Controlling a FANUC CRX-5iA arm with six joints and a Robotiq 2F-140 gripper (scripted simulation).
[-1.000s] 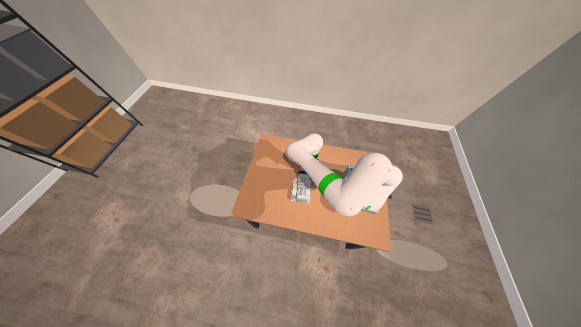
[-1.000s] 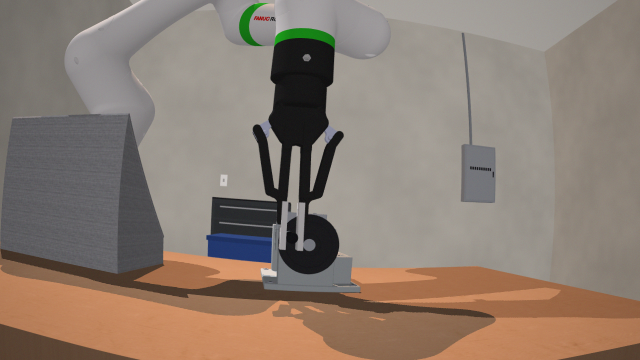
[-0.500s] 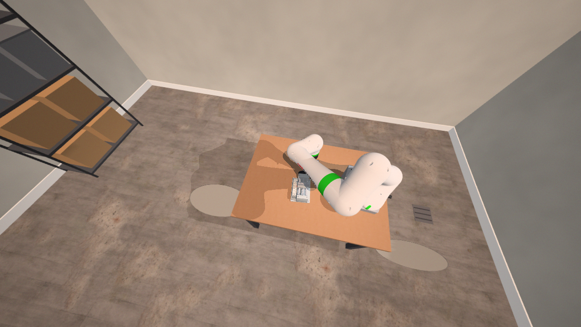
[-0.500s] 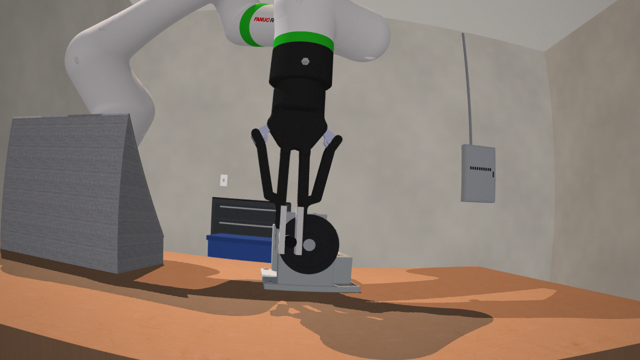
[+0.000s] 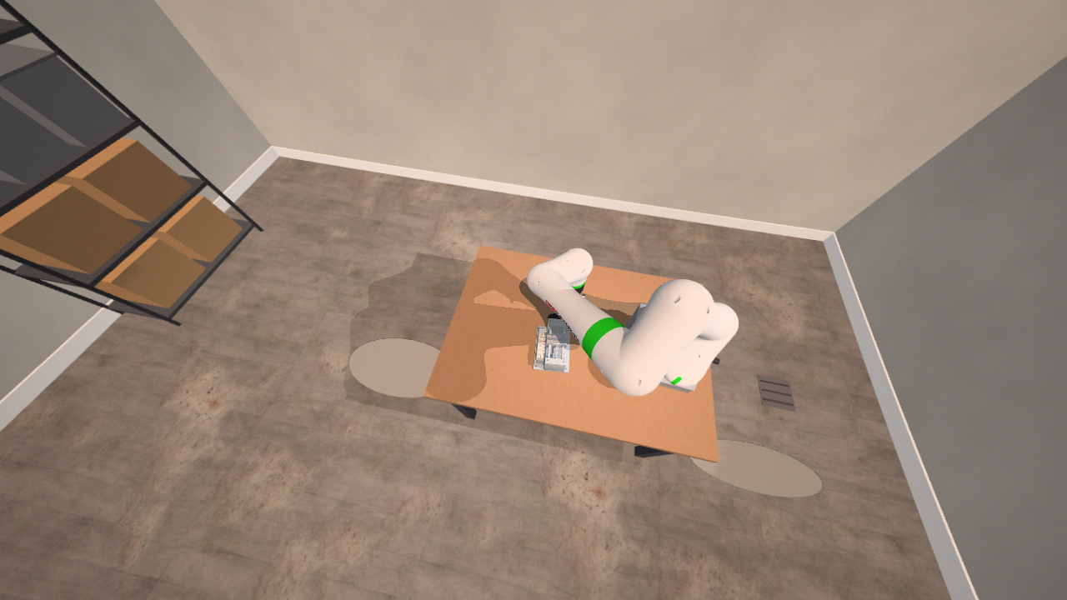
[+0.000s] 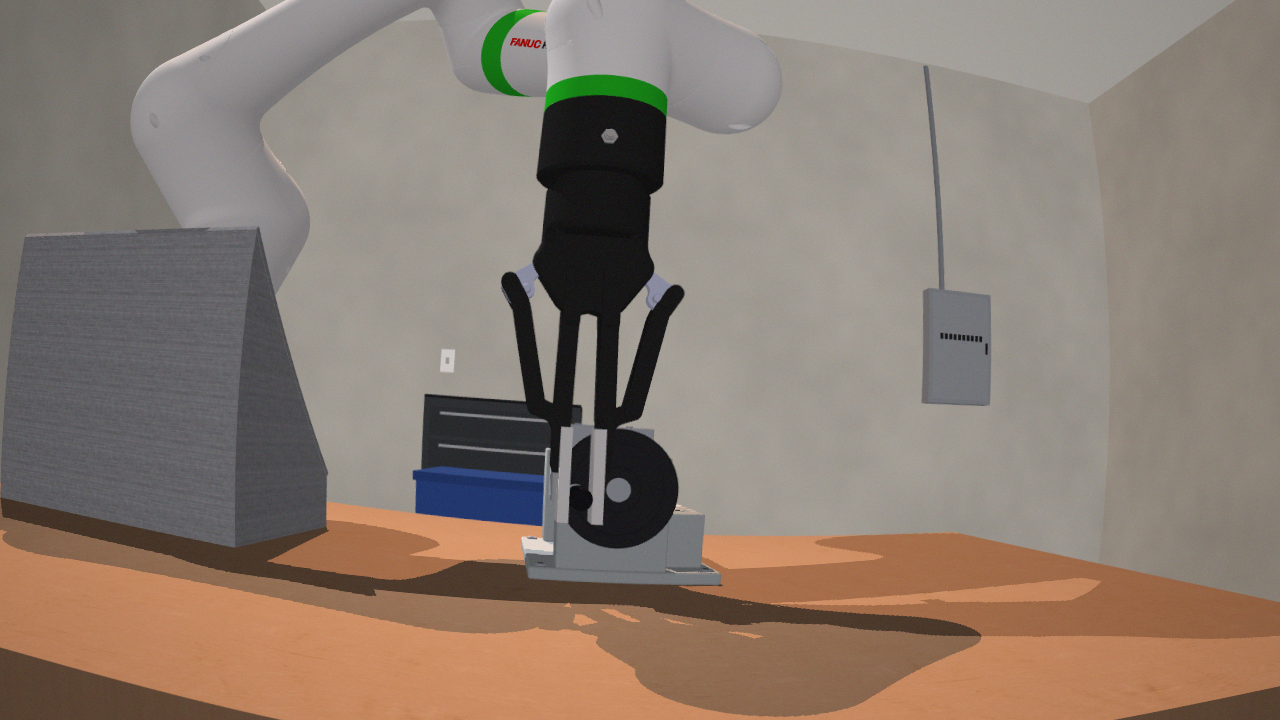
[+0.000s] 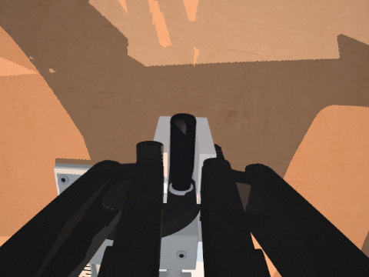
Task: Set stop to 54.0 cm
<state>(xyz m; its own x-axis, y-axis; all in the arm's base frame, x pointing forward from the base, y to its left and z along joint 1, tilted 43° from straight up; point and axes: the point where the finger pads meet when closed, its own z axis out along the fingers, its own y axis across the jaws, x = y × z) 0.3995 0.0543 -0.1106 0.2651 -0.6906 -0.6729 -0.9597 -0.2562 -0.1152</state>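
Note:
A small grey stop fixture [image 6: 617, 541] stands on the wooden table, with a black handwheel [image 6: 622, 490] on its front face. A black crank handle [image 6: 580, 496] sticks out of the wheel at its left side. My gripper [image 6: 581, 483] comes straight down from above and is shut on this handle, one pale finger pad on each side. In the wrist view the handle [image 7: 183, 151] runs forward between my two black fingers, over the grey fixture [image 7: 180, 257]. In the overhead view the fixture [image 5: 552, 348] lies beside my arm.
A large grey wedge-shaped block [image 6: 152, 385] stands on the table to the left. A blue and black box [image 6: 483, 470] sits behind the fixture. My arm's base [image 5: 671, 350] is at the table's right side. A shelf rack [image 5: 97, 193] stands far left.

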